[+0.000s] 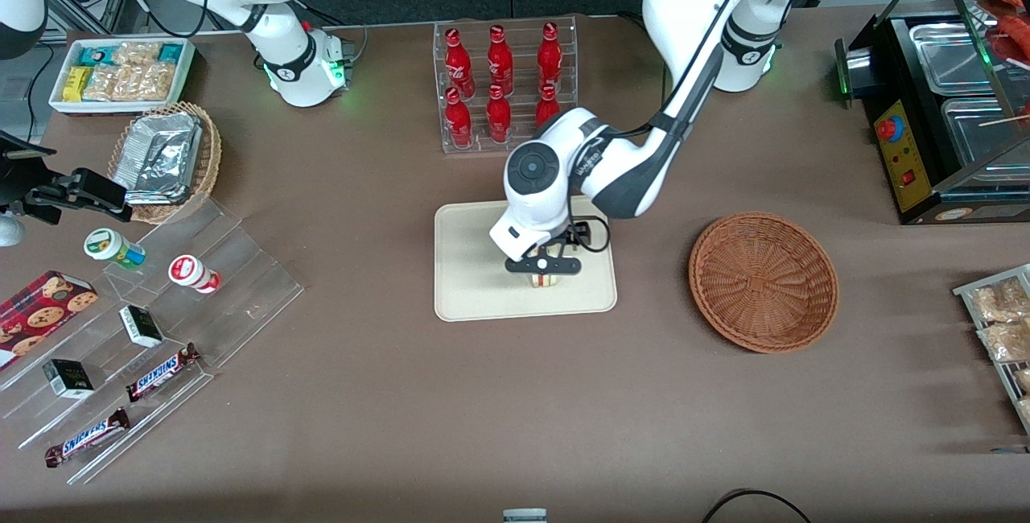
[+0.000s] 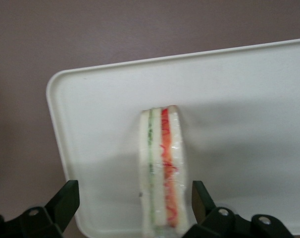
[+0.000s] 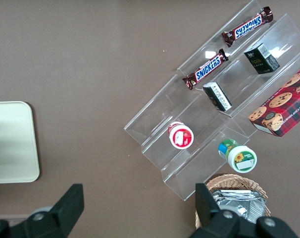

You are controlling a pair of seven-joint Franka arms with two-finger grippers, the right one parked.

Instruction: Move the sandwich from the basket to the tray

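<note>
The sandwich [image 2: 162, 168] stands on its edge on the cream tray [image 2: 239, 124], its red and green filling layers facing the wrist camera. My gripper [image 2: 135, 193] hangs over it, open, with the sandwich between the two black fingers; one finger [image 2: 199, 196] is very close to the bread, the other [image 2: 68, 198] stands well apart. From the front, the gripper [image 1: 543, 265] is over the tray [image 1: 467, 273], near its middle, and the sandwich [image 1: 544, 280] peeks out beneath it. The reddish-brown basket [image 1: 763, 282] lies empty toward the working arm's end.
A clear rack of red bottles [image 1: 503, 84] stands farther from the camera than the tray. Acrylic steps with snack bars and cups [image 1: 137, 346], a tan basket of foil containers [image 1: 165, 159] and a white snack bin [image 1: 121, 72] lie toward the parked arm's end. A black food warmer [image 1: 941, 121] stands past the basket.
</note>
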